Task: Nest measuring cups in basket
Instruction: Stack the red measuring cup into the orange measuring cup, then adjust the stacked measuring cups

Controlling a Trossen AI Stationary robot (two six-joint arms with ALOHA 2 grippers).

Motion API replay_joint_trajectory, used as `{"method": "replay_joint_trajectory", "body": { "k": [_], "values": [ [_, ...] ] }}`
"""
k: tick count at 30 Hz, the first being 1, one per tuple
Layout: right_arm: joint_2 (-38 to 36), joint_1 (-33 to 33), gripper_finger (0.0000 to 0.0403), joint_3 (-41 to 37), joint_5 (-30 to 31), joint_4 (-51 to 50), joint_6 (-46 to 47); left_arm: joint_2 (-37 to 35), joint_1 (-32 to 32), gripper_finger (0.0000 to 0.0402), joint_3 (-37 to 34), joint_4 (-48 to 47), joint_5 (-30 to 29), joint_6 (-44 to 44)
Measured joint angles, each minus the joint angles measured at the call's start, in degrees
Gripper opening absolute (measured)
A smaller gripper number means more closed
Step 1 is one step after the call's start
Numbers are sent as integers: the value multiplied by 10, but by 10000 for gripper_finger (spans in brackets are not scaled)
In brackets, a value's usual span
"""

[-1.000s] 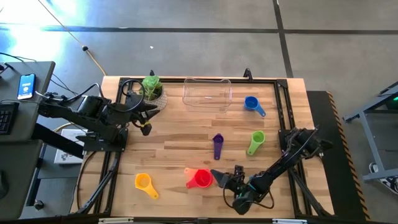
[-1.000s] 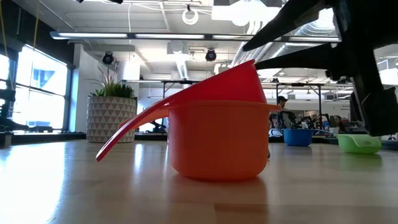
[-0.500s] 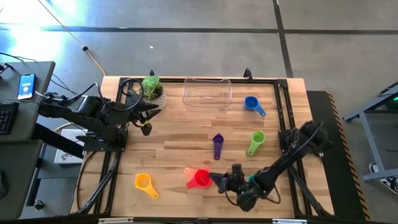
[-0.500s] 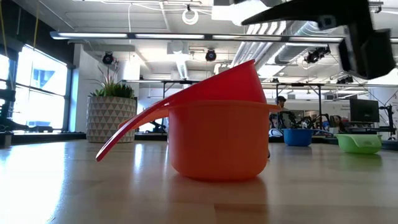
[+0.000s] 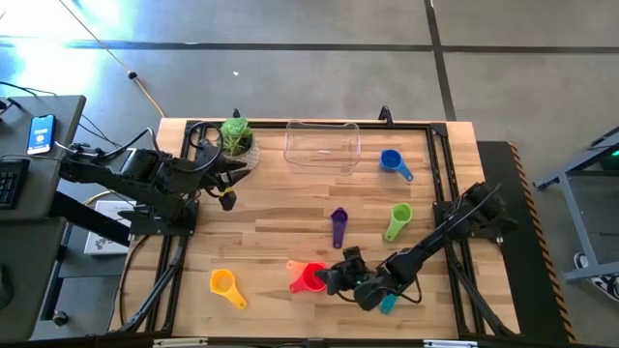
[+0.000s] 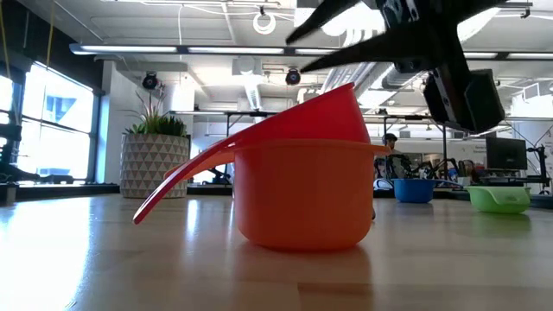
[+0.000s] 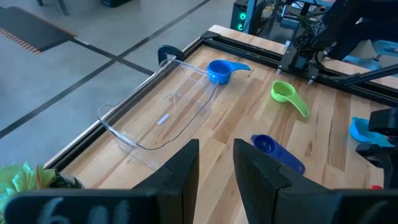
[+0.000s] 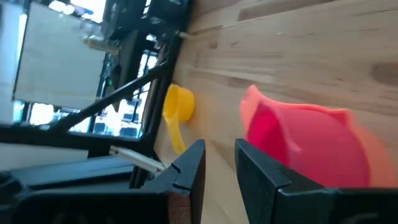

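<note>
A red cup [image 5: 311, 277] sits tilted inside an orange cup [image 6: 302, 207] near the table's front edge. My right gripper [image 5: 331, 278] hovers open just right of and above them [image 6: 337, 39], touching neither. The yellow cup [image 5: 224, 284], purple cup [image 5: 338, 226], green cup [image 5: 397, 220] and blue cup [image 5: 392, 161] lie singly on the table. A teal cup [image 5: 389, 304] shows partly under my right arm. The clear basket [image 5: 322, 145] stands at the far edge with nothing in it. My left gripper [image 5: 229, 181] waits open above the far left, beside the plant.
A green plant in a white pot [image 5: 235, 137] stands at the far left, next to the basket. A black frame [image 5: 440, 184] borders the tabletop. Bare wood [image 5: 271, 217] lies between the cups in the middle of the table.
My right gripper has risen and moved toward the table's left edge, closer to the red cup. Its wrist has rolled and swung round as it went. The cups have stayed where they were.
</note>
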Motion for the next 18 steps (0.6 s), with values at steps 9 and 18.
{"method": "replay_joint_trajectory", "body": {
  "k": [9,18],
  "values": [
    [0,2,78,0,-4,-54,74,0,0,90,0,0,-1,0],
    [0,2,78,0,-14,-105,147,0,0,90,0,0,-2,0]
  ]
}}
